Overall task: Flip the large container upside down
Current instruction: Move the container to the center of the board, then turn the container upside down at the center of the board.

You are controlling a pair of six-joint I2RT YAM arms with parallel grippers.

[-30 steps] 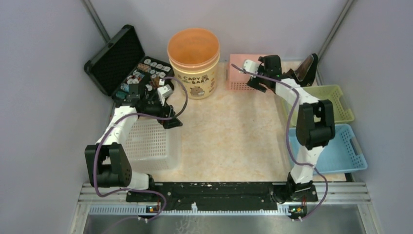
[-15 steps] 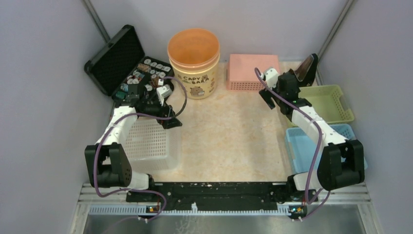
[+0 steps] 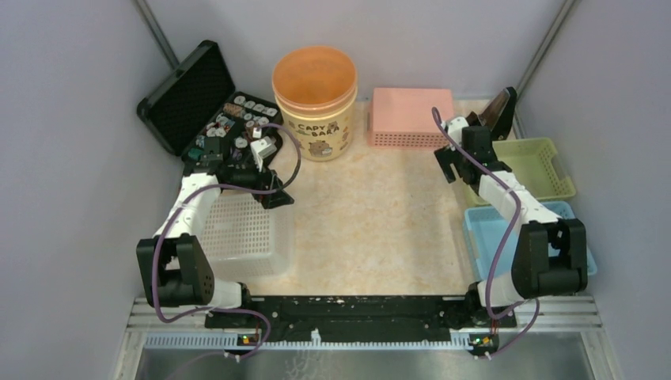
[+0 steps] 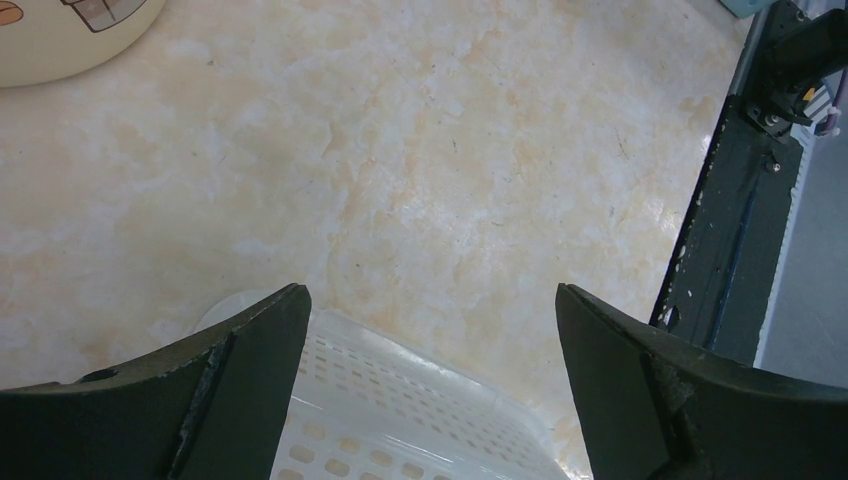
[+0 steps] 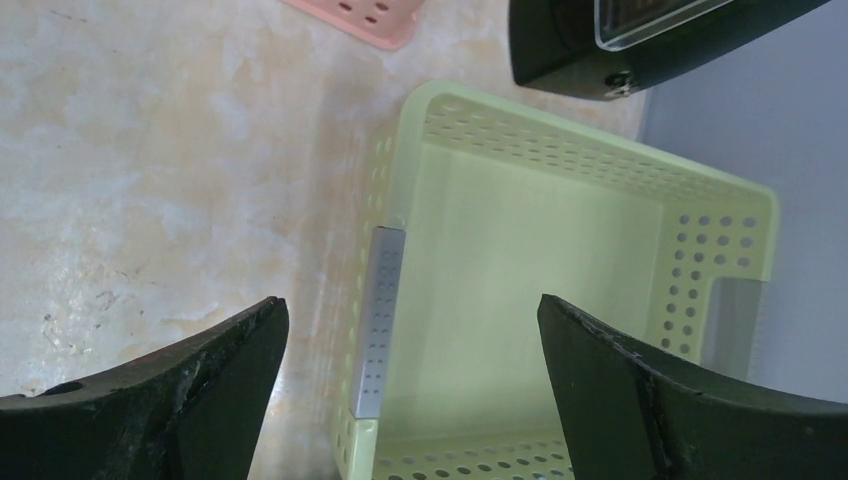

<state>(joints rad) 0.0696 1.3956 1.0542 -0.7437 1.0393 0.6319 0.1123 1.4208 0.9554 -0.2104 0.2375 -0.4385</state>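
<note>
The large container is a yellow tub with an orange rim and a capybara print. It stands upright at the back of the table, mouth up. Only its lower edge shows in the left wrist view. My left gripper hangs open over the far right corner of a white perforated basket, a short way in front of and left of the tub. Nothing is between its fingers. My right gripper is open and empty at the right, far from the tub. Beyond its fingers lies a green basket's left wall.
A pink basket lies upside down right of the tub. A green basket and a blue basket line the right edge. An open black case of small parts sits back left. A dark case leans at the back right.
My right arm has swung from over the pink basket toward the front and to the right, ending near the green basket. The left arm has barely shifted. The tub has not moved.
</note>
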